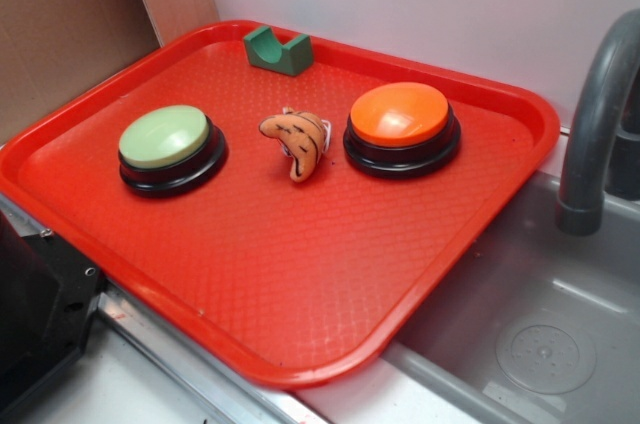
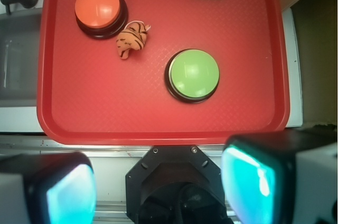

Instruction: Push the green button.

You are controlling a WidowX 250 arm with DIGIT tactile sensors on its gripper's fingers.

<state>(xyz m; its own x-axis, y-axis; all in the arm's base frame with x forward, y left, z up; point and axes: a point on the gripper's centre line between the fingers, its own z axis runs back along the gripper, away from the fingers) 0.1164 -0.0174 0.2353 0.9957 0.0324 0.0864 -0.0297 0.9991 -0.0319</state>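
Note:
The green button (image 1: 165, 136), a pale green dome on a black base, stands on the left part of the red tray (image 1: 300, 274). In the wrist view the green button (image 2: 193, 73) lies right of the tray's (image 2: 105, 108) middle. My gripper (image 2: 158, 189) hangs high above the near edge of the tray, well short of the button. It is open, its two teal pads (image 2: 251, 182) far apart with nothing between them. The exterior view does not show the gripper.
An orange button (image 1: 400, 114) of the same shape, a small striped orange toy (image 1: 297, 139) and a dark green notched block (image 1: 277, 51) share the tray. A grey sink (image 1: 540, 344) with a faucet (image 1: 600, 114) lies to the right. The black robot base (image 1: 40, 314) sits at the near left.

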